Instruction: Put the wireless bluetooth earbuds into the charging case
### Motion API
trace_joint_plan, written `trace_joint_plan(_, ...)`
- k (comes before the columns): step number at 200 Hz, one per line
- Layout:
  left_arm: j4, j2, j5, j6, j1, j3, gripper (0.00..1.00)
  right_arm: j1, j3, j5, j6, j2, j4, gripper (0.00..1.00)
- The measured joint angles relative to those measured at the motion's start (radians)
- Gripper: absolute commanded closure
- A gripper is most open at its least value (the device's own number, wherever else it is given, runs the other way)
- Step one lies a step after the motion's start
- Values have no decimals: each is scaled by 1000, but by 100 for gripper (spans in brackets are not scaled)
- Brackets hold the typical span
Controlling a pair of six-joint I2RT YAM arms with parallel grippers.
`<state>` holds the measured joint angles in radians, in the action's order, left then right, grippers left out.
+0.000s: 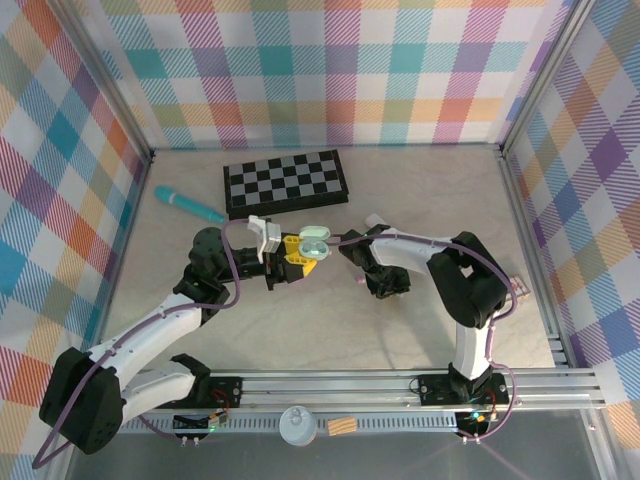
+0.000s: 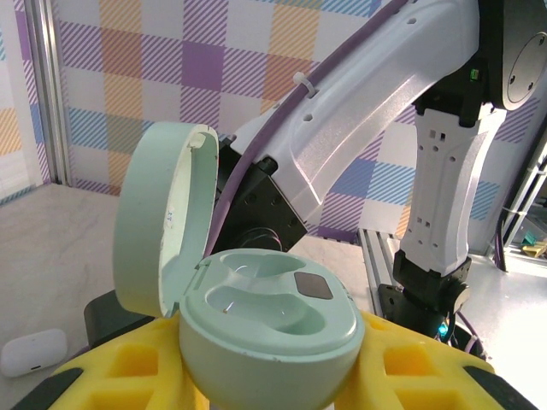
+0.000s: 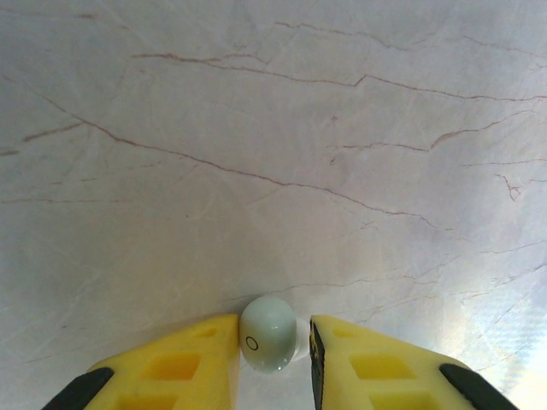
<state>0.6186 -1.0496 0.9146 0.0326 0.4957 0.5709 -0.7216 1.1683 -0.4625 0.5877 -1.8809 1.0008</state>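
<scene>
The step in hand is the pick-up of a pale green earbud (image 3: pixel 268 333). It lies on the marble-patterned worktop (image 3: pixel 256 128) between the yellow fingers of the right end effector (image 3: pixel 273 350) — they stand close on both sides of it, but whether they already clamp it I cannot tell. The left end effector (image 2: pixel 269 384) is clamped on the pale green charging case (image 2: pixel 269 316), lid open, both sockets apparently empty. Next, I judge, the bud must be lifted and turned to fit one socket. A white case (image 2: pixel 34 352), a chessboard (image 1: pixel 285 183) and a teal pen-like object (image 1: pixel 188 204) lie aside — nothing seems to block the way.
</scene>
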Motion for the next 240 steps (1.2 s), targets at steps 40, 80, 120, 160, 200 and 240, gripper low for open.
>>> trace_joint_plan(40, 0, 0, 0, 0, 0, 0, 66, 0, 0, -9, 0, -11, 8, 74)
trace_joint_plan(80, 0, 0, 0, 0, 0, 0, 66, 0, 3, -16, -1, -17, 10, 79)
trace_joint_plan(120, 0, -2, 0, 0, 0, 0, 66, -1, 4, -28, -1, -17, 18, 80)
trace_joint_plan(160, 0, -5, 0, 0, 0, 0, 66, 2, 12, -15, -13, 15, 25, 79)
trace_joint_plan(200, 0, -13, 0, 0, 0, 0, 66, 47, 33, 114, -27, 158, -15, 79)
trace_joint_plan(240, 5, -27, 1, 1, 0, 0, 66, 138, 35, 310, -28, 267, -84, 79)
